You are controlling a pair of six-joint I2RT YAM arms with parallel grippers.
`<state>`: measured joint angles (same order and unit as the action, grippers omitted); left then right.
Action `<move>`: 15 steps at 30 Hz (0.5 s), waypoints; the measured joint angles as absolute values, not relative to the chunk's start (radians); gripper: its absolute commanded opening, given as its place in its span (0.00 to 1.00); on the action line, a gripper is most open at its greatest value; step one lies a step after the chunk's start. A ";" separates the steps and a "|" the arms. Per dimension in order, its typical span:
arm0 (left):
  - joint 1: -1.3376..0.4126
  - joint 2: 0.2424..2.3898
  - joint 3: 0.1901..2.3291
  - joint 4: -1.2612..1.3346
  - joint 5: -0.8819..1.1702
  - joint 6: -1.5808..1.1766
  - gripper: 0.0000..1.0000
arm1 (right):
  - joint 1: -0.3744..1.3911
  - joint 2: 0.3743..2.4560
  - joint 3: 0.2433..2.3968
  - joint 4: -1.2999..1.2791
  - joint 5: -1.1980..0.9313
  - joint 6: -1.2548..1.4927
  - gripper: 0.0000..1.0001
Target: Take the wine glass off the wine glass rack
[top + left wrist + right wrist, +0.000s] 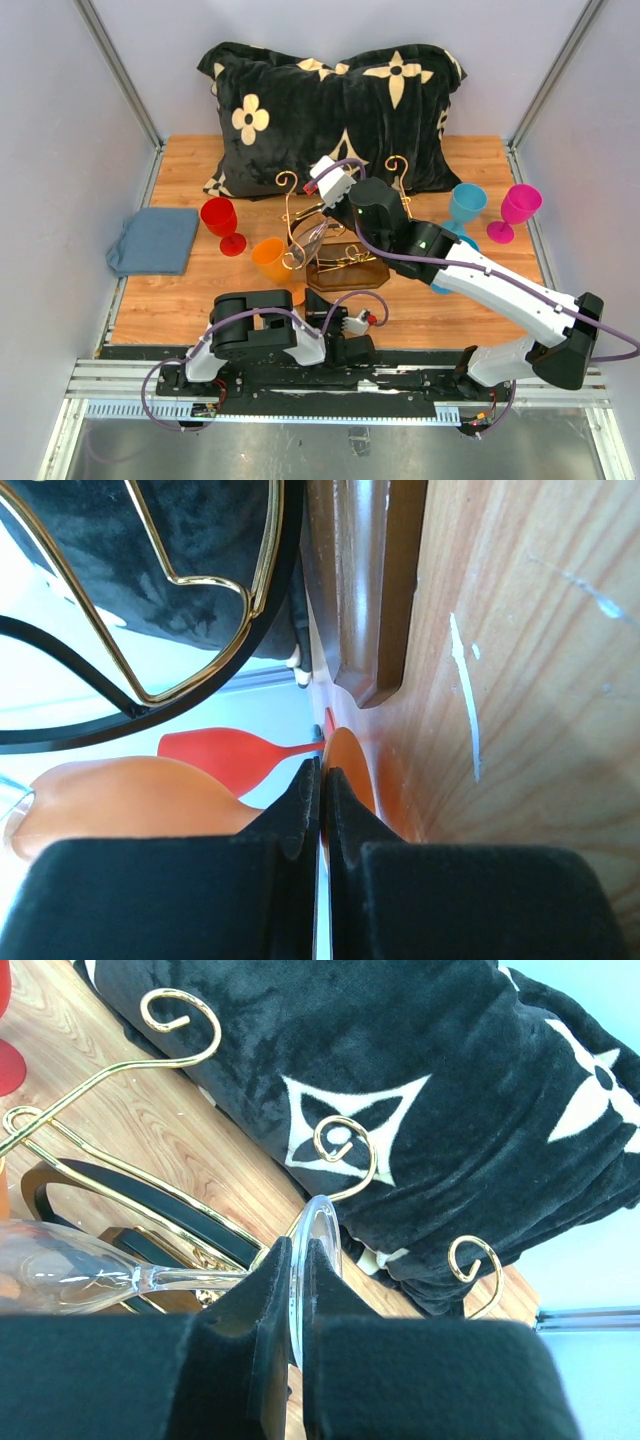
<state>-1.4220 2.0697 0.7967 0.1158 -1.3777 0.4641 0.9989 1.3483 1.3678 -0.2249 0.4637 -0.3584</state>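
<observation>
Both pairs of jaws are closed: our right gripper [297, 1260] pinches the foot of the wine glass [60, 1270], stem and bowl running left of the jaws, while our left gripper [322, 780] pinches the foot of the orange glass. We judge the withdrawal under way, needing a level slide clear of the wine glass rack [130, 1197] just beyond. We cannot see whether the stem is free of its rails.

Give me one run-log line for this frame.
right gripper: shut on wine glass foot | wine glass: lying sideways at rack | left gripper: shut on orange glass foot

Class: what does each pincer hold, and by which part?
Right pincer grips the clear wine glass by its foot rim; left pincer grips the orange glass by its foot rim.
</observation>
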 measured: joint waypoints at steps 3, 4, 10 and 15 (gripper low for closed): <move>-1.423 2.082 0.812 0.082 -1.390 0.431 0.01 | 0.999 1.344 1.368 -0.236 0.464 -0.359 0.01; -1.427 2.098 0.826 0.057 -1.412 0.419 0.01 | 0.999 1.343 1.368 -0.238 0.464 -0.360 0.01; -1.442 2.129 0.846 0.016 -1.499 0.346 0.00 | 0.999 1.341 1.367 -0.245 0.467 -0.364 0.01; -1.442 2.129 0.845 0.016 -1.511 0.326 0.01 | 0.999 1.347 1.368 -0.242 0.474 -0.368 0.01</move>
<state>-1.4422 2.1292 0.8448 0.0158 -1.5108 0.3264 0.9985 1.3472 1.3678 -0.2417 0.4736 -0.3676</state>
